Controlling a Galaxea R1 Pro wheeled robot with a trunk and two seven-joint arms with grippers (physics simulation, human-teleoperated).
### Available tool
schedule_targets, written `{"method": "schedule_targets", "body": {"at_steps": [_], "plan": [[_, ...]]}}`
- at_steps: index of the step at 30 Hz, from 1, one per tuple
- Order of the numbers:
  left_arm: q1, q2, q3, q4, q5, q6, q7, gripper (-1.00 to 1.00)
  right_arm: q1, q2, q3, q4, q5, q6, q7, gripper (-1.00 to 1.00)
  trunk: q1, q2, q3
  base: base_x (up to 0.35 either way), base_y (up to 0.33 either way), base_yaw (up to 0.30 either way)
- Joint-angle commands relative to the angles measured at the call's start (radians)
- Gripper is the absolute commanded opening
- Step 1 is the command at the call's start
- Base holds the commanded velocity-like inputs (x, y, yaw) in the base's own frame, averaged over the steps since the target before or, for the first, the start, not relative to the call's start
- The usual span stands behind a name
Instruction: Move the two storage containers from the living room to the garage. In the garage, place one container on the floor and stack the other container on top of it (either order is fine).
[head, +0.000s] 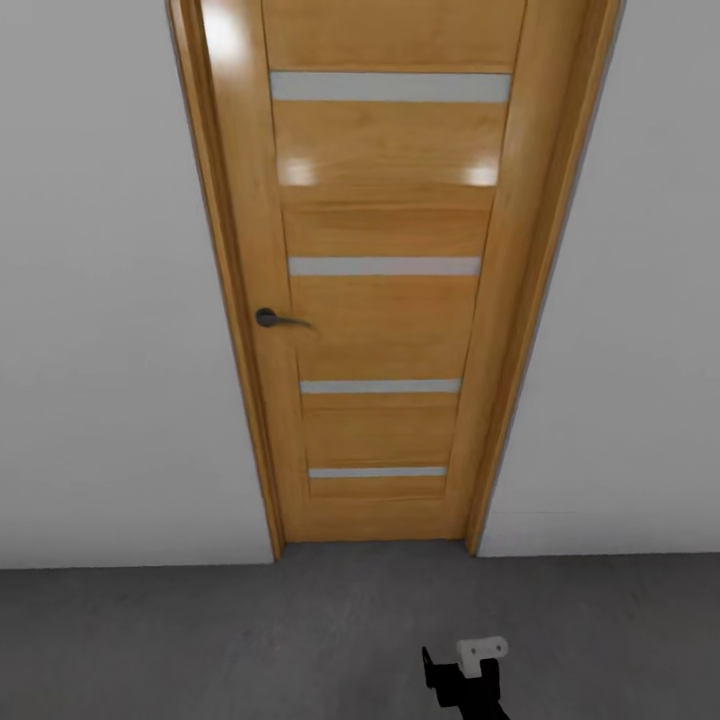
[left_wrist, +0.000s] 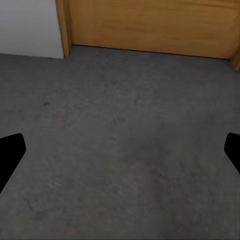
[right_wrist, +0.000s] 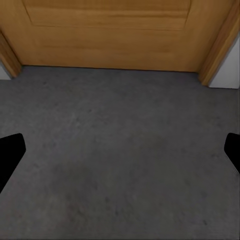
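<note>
- Facing the robot at 12 o'clock, a closed wooden door (head: 385, 280) with four pale slats takes up the middle of the head view, its frame narrowing toward the bottom.
- White walls (head: 110, 300) stand on both sides of the door, meeting the floor in a straight edge at 9 and 3 o'clock.
- Dark grey concrete floor (head: 250, 630) runs from the door's sill back toward the robot; an open strip lies between the robot and the door.
- At the head view's 6 o'clock edge, a small black part of the robot with a white piece on top (head: 470, 670) sticks up over the floor.
- The door's dark lever handle (head: 275, 319) sits at the left edge of the leaf, about mid-height.
- The left gripper (left_wrist: 120, 152) hangs over bare floor near the door's left frame post and the wall corner; its black fingertips (left_wrist: 10, 152) sit wide apart, nothing between them.
- The right gripper (right_wrist: 120, 152) hangs over bare floor before the door's lower panel; its fingertips (right_wrist: 10, 152) are also spread wide and empty.
- This grey floor and slatted door fit the garage.
</note>
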Motion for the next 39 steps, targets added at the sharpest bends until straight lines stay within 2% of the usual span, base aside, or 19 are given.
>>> {"method": "schedule_targets", "body": {"at_steps": [1, 14, 24, 39], "plan": [[0.0, 0.0, 0.001, -0.001, 0.001, -0.002, -0.004, 1.0, -0.001, -0.001, 0.004, 0.001, 0.0, -0.003, -0.007, 1.0, 0.001, 0.0, -0.001, 0.312, -0.127, 0.002], [0.0, 0.0, 0.001, -0.001, 0.001, -0.001, -0.004, 1.0, -0.001, -0.001, 0.004, 0.001, 0.0, -0.003, -0.008, 1.0, 0.001, 0.0, -0.001, 0.277, -0.13, 0.016], [0.0, 0.0, 0.001, -0.001, 0.001, -0.002, -0.004, 1.0, -0.001, -0.001, 0.005, 0.001, 0.0, -0.003, -0.008, 1.0, 0.001, 0.0, -0.006, 0.071, -0.016, 0.227], [0.0, 0.0, 0.001, -0.002, 0.001, -0.002, -0.004, 1.0, -0.001, -0.001, 0.004, 0.0, 0.001, -0.003, -0.007, 1.0, 0.001, 0.0, -0.007, 0.304, -0.001, 0.045]]}}
